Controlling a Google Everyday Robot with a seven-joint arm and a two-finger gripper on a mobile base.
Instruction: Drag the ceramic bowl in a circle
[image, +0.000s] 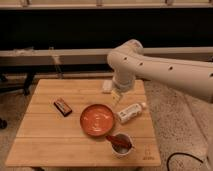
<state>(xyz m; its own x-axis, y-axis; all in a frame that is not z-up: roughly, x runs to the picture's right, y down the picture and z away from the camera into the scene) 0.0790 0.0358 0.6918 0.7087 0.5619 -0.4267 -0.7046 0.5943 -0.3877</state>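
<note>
A round, shallow orange-red bowl sits on the wooden table, a little right of its middle. A small white cup with something dark red in it stands just in front of it, to the right, near the table's front edge. My white arm comes in from the right and bends down over the table's back right part. My gripper hangs above the table just behind the orange-red bowl's right rim, apart from both the bowl and the cup and holding nothing that shows.
A white bottle lies on its side right of the orange-red bowl, close to the gripper. A dark snack bar lies to the left. A small white object sits at the back. A chair base stands on the left.
</note>
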